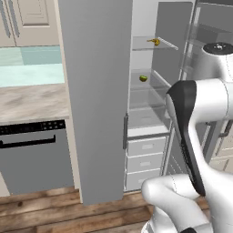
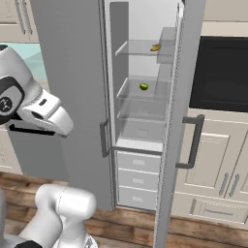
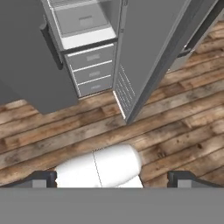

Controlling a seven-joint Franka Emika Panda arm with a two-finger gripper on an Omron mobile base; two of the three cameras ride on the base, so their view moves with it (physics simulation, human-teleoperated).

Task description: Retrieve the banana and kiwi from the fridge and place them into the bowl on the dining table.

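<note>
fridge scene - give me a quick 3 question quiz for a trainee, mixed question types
1. True or false: the banana lies on a higher shelf of the fridge than the kiwi.
2. What sits below the glass shelves? A) white drawers B) a bowl C) bottles
3. Fill in: the gripper points down at the wooden ____, its jaws open and holding nothing.

Key: 1 true; 2 A; 3 floor
</note>
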